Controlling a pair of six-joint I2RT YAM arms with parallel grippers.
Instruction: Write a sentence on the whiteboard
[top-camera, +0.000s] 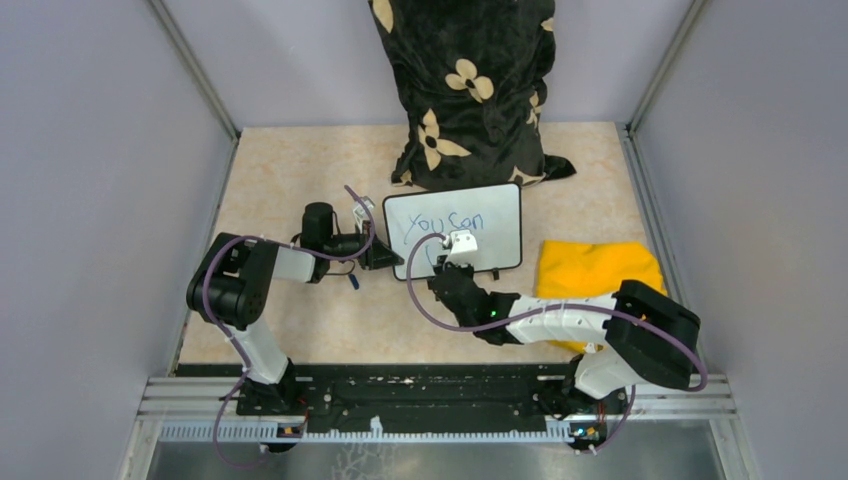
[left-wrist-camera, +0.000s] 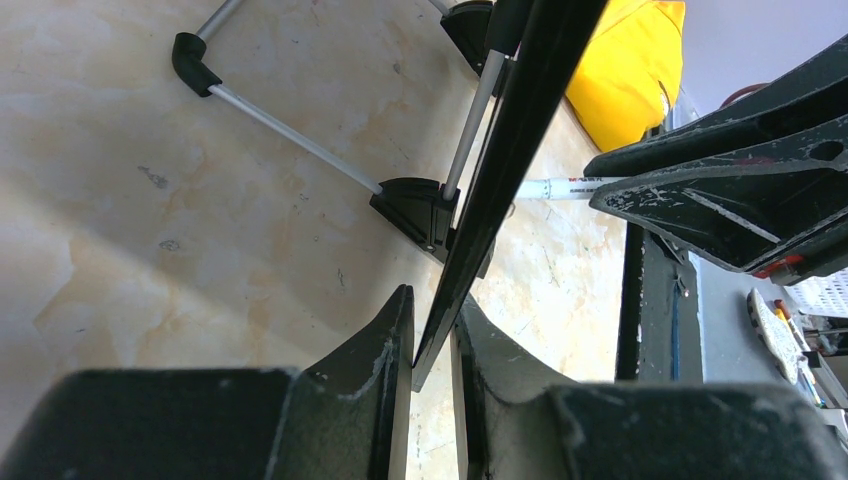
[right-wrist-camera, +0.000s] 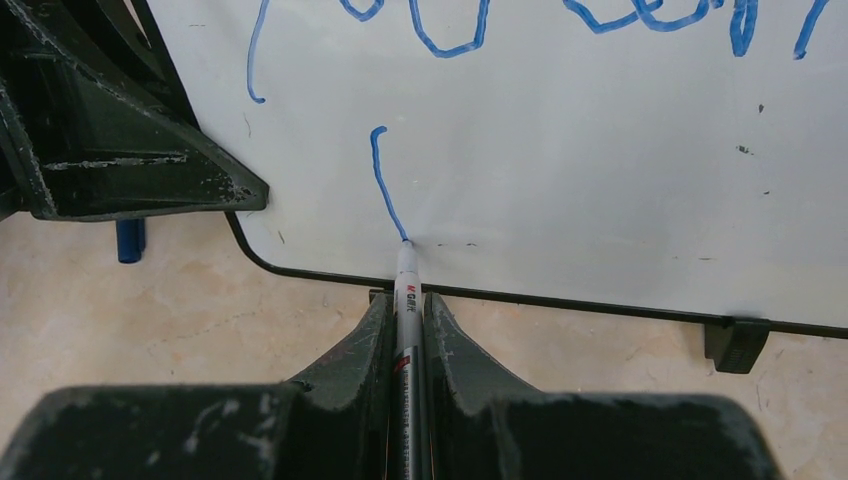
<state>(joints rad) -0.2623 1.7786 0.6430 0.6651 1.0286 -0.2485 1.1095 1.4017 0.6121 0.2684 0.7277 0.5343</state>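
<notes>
Clamping right hand (right-wrist-camera: 406, 305) round slim white marker (right-wrist-camera: 405, 268), tip touching small black-framed whiteboard (right-wrist-camera: 560, 150) standing on beige bench (top-camera: 330, 330); pinching its left edge with left hand (left-wrist-camera: 432, 320). Blue handwritten sentence (top-camera: 445, 221) only at "You can".

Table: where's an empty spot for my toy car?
Three bare patches of the beige stone-look tabletop: the back left, between the left wall and the black flowered cushion; the back right, between that cushion and the yellow cloth; the near middle, between the black-and-white left arm and right arm. Crowded at the small black-framed whiteboard, where both jaws work.
</notes>
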